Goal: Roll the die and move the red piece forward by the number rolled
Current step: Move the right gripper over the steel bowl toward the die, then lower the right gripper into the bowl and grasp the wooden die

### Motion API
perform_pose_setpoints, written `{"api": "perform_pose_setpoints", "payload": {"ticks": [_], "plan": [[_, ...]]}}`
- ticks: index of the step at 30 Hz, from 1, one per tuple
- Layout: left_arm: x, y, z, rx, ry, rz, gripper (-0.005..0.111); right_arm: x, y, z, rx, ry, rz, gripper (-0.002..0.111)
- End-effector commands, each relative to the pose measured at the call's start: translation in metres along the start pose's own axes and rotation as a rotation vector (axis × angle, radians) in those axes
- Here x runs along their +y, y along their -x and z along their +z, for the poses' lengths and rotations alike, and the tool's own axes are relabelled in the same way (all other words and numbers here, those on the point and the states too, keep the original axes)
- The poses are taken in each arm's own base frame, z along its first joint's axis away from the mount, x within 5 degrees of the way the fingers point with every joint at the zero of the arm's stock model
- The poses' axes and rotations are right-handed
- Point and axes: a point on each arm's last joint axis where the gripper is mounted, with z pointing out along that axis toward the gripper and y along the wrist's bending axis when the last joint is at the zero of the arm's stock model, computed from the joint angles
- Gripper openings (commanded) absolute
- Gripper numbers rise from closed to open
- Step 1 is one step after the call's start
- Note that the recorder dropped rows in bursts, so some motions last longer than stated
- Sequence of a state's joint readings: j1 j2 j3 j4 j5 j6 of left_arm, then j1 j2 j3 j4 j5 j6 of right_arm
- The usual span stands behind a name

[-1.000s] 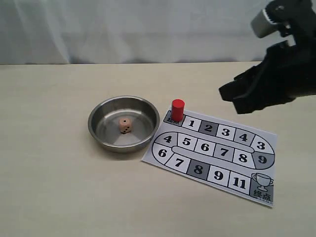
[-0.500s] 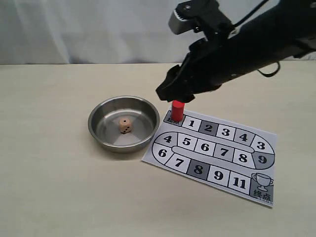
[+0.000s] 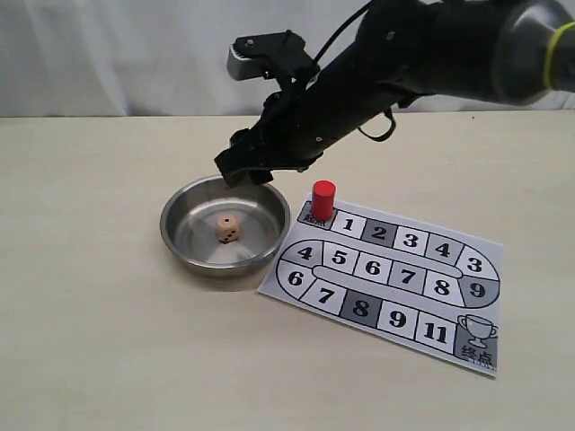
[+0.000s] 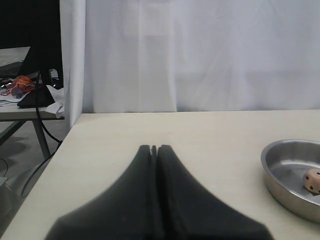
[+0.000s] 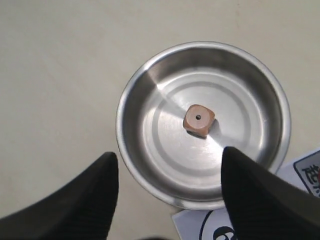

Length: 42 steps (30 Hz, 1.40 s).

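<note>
- Die [image 5: 199, 120]: just one is being counted. It's being cradled near the middle of the bowl's floor, with a single black pip being shown on its upward face.
- One steel bowl [image 3: 184, 235] is being counted as well. It's being rested on the pale table [image 3: 90, 341], right against the left edge of the one printed number board [image 3: 395, 269].
- One red piece [image 3: 323, 199] is being kept upright on the grey corner square just before the 1, just beside the bowl's rim.
- Two claws are being counted.
- Right gripper [image 3: 244, 168] is being held partly open above the bowl, and nothing is being gripped. From its wrist camera the die is being framed in the gap between the two dark fingers [image 5: 75, 200], down below them and apart from both.
- Left gripper [image 4: 154, 147] is being held well above the table with its jaws pressed together, nothing being pinched between them. The bowl and die are being seen off to one side of it, well apart.
</note>
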State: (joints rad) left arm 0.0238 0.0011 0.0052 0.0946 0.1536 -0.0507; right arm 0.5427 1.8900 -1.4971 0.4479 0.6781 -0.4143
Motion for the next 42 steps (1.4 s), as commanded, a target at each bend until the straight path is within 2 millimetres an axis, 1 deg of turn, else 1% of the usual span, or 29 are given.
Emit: {"api": "perform_pose_setpoints", "payload": {"ticks": [1, 5, 8, 10, 13, 20, 25, 31, 34, 42], "plan": [[0.0, 0.003, 0.0, -0.018, -0.001, -0.004, 0.0, 0.007, 0.007, 0.022, 0.03, -0.038, -0.033, 0.058], [0.0, 0.003, 0.0, -0.018, -0.001, -0.004, 0.0, 0.009, 0.01, 0.045, 0.063, -0.114, -0.031, 0.058], [0.0, 0.003, 0.0, -0.018, -0.001, -0.004, 0.0, 0.013, 0.013, 0.061, 0.061, -0.12, -0.049, 0.058], [0.0, 0.003, 0.0, -0.018, -0.001, -0.004, 0.0, 0.011, 0.014, 0.072, 0.034, -0.122, -0.046, 0.058], [0.0, 0.003, 0.0, -0.018, -0.001, -0.004, 0.0, 0.009, 0.013, 0.086, -0.005, -0.118, -0.024, 0.058], [0.0, 0.003, 0.0, -0.018, -0.001, -0.004, 0.0, 0.002, 0.003, 0.112, -0.007, -0.125, -0.012, 0.058], [0.0, 0.003, 0.0, -0.016, -0.001, -0.004, 0.0, -0.005, -0.004, 0.124, 0.015, -0.156, -0.06, 0.058], [0.0, 0.003, 0.0, -0.016, -0.001, -0.004, 0.0, -0.008, -0.013, 0.137, 0.044, -0.16, -0.062, 0.058], [0.0, 0.003, 0.0, -0.016, -0.001, -0.004, 0.0, -0.009, -0.014, 0.14, 0.042, -0.167, -0.075, 0.058], [0.0, 0.003, 0.0, -0.016, -0.001, -0.004, 0.0, -0.011, -0.013, 0.144, 0.009, -0.172, -0.04, 0.058]]}}
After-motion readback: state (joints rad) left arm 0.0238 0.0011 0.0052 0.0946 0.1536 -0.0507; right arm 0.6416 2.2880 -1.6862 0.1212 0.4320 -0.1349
